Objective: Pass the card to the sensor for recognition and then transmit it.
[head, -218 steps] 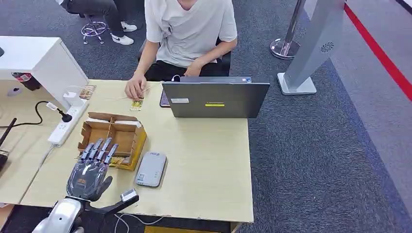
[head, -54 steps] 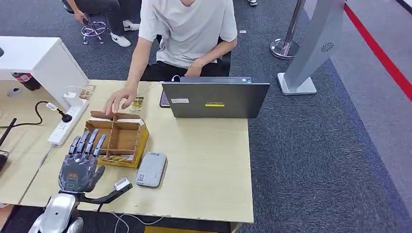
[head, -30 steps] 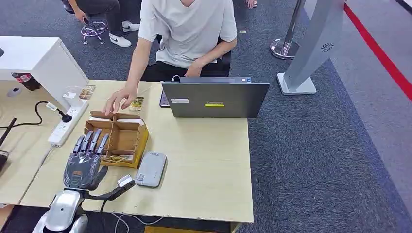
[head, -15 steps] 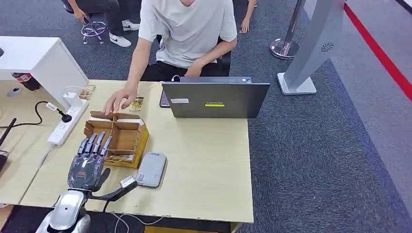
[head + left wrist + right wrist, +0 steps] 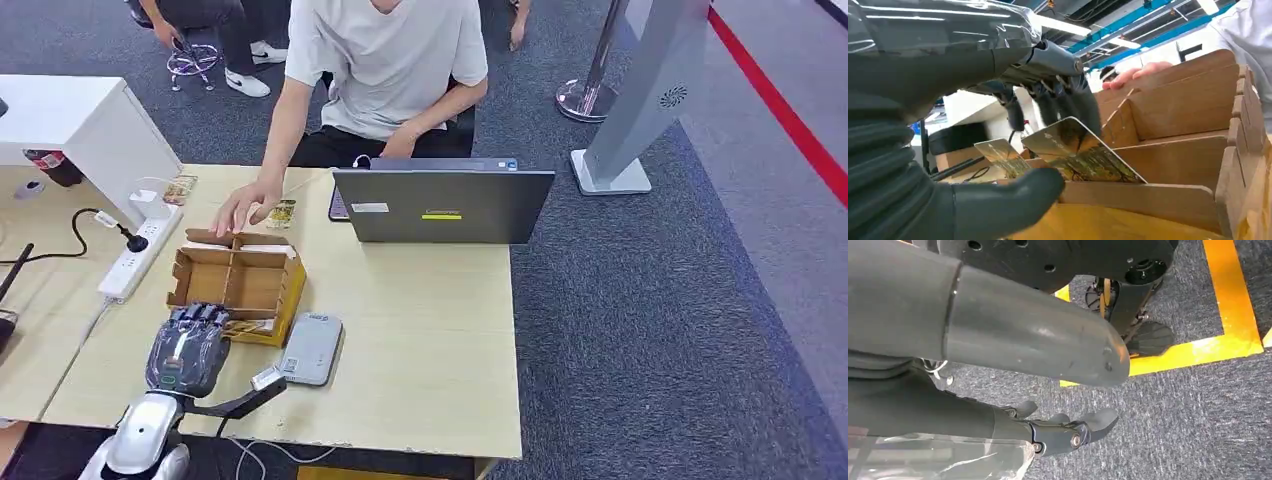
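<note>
- The card (image 5: 1083, 155) leans in the near compartment of the cardboard box (image 5: 240, 285), at the bench's (image 5: 420, 330) near left.
- The left hand (image 5: 190, 345) curls over the box's near edge, fingers (image 5: 1068, 100) bent down onto the card; whether it grips it cannot be told.
- The grey sensor (image 5: 310, 348) lies just right of the box.
- The right hand (image 5: 1068, 432) hangs over the carpet, fingers loosely apart, holding nothing.
- A person's hand (image 5: 243, 205) rests at the box's far side.

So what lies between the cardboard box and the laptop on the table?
A small gold card: in the head view it lies on the table between the cardboard box and the laptop.
</note>
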Robot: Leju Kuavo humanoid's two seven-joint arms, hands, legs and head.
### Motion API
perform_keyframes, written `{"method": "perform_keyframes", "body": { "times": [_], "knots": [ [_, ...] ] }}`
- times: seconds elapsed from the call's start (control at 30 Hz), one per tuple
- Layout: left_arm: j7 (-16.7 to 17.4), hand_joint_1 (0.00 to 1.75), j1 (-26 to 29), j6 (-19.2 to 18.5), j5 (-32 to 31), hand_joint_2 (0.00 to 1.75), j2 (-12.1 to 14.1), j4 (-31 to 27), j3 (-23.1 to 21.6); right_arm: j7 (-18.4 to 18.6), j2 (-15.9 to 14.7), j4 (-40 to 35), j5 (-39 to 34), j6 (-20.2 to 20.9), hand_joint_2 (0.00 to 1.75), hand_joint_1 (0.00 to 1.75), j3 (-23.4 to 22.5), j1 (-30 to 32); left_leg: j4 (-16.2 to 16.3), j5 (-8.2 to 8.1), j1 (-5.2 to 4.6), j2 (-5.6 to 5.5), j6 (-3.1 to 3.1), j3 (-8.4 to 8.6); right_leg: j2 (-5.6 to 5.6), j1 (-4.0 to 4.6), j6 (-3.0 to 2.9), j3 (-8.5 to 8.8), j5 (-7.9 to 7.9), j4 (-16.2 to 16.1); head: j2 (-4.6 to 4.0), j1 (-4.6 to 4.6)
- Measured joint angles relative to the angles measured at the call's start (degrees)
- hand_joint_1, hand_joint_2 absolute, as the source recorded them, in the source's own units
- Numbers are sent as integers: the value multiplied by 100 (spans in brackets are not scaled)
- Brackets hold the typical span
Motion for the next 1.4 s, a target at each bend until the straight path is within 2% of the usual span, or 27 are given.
{"method": "perform_keyframes", "body": {
  "times": [0.63, 0.8, 0.9, 1.0, 1.13, 1.2, 1.33, 1.4],
  "knots": [
    [-94, 175, -87, -101, 151, 175, 42, 9, -4, -26, 0, 0, 4, 17, 0, 0, 0, -1, 0, 0, 0, 2, 0, 0, 1, 0, 0, 1, 0, 0, 0, 0],
    [-116, 175, -52, 280, 341, 175, 28, -99, -4, -42, 0, 0, 2, 0, 0, 0, 0, 0, 0, 0, 0, 2, 0, 0, 0, 0, 0, 0, 0, 0, 0, 0],
    [-284, 175, 85, 334, 590, 175, 28, -655, -4, -44, 0, 0, -39, -26, 0, 0, 0, 2, 0, 0, 0, 1, 0, -1, 0, 0, 0, 0, 0, 0, 0, 0],
    [-450, 175, 264, 372, 752, 175, 26, -1549, -9, -44, 0, -2, -74, -66, 0, 0, -11, 7, 1, -1, -1, 1, 0, -2, 0, 0, 0, -1, 0, -1, 0, 2],
    [-501, 175, 398, 391, 785, 175, 11, -2720, -120, -44, 0, -4, -107, -77, 0, 0, -31, 8, 0, -2, -2, 0, 2, -2, -1, 0, 1, -1, 0, -2, 0, 2],
    [-531, 175, 438, 501, 813, 175, 9, -3034, -168, -44, 2, -4, -111, -79, 0, 0, -35, 11, 0, -2, -1, 1, 2, -2, 0, 0, 1, -1, 0, -2, 0, 2],
    [-647, 175, 376, 1078, 868, 175, -2, -3683, -321, -46, 0, -4, -64, -85, 0, 0, -42, 13, 1, 0, -1, -1, 1, 0, -3, 0, 0, -1, 0, -1, 0, -2],
    [-557, 175, 105, 988, 811, 175, -9, -3744, -341, -50, 0, -4, 2, -90, 0, 0, -39, 7, 1, 3, 0, -11, 4, -1, -16, 0, 0, 3, 0, 0, 0, 0]
  ]
}}
